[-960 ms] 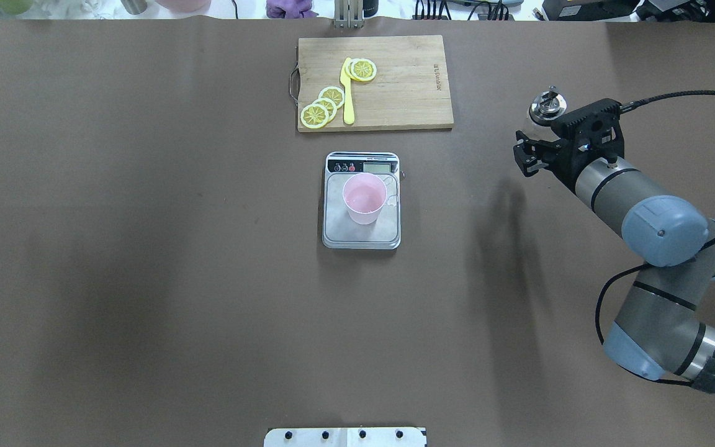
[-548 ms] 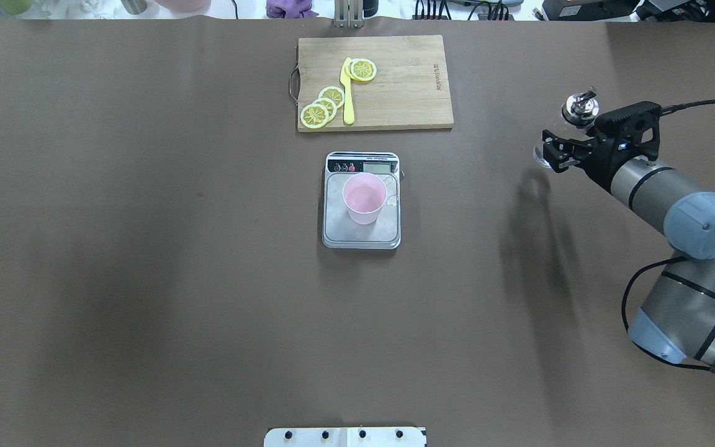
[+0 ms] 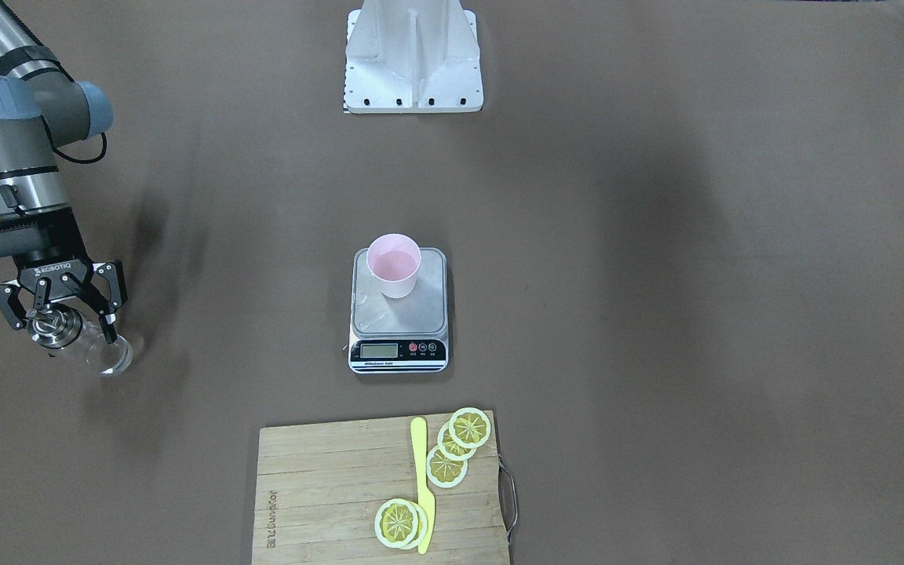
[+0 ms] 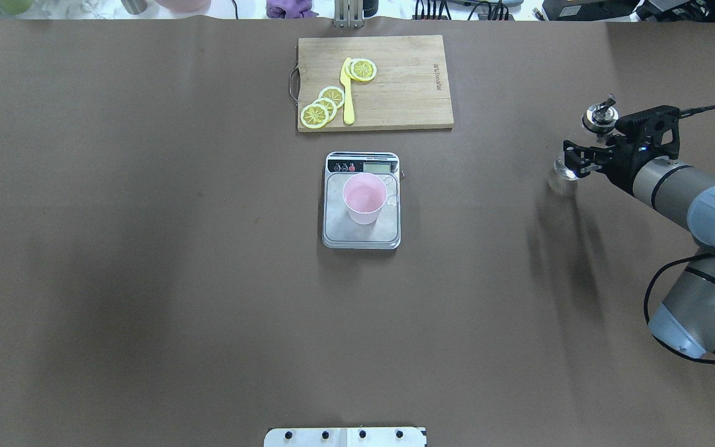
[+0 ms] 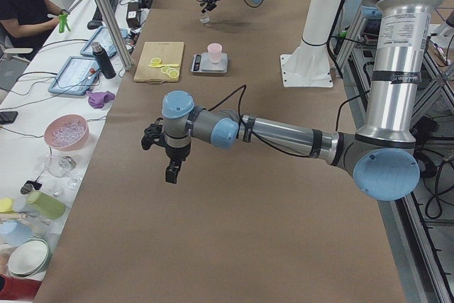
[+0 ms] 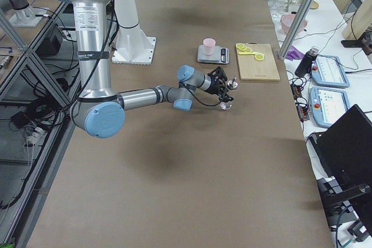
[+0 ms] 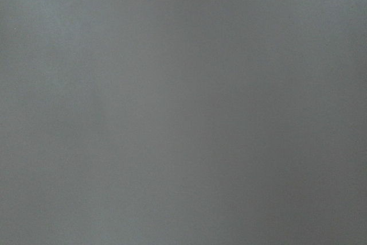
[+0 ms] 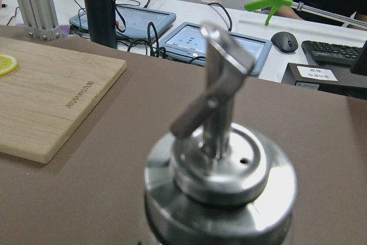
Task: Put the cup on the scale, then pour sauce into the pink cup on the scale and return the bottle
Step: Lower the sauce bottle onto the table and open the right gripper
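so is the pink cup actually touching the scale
Touching. The front-facing view shows the cup standing upright on the steel platform of the scale.

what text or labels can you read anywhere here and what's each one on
"ROBOTIQ": on the black body of the right gripper.
Engraved brand on the rectangular wooden cutting board: too blurred to read.
Display and button marks on the flat silver steel scale: too small.
White desk label: too small.
Small clear glass bottle with metal spout: no text visible.
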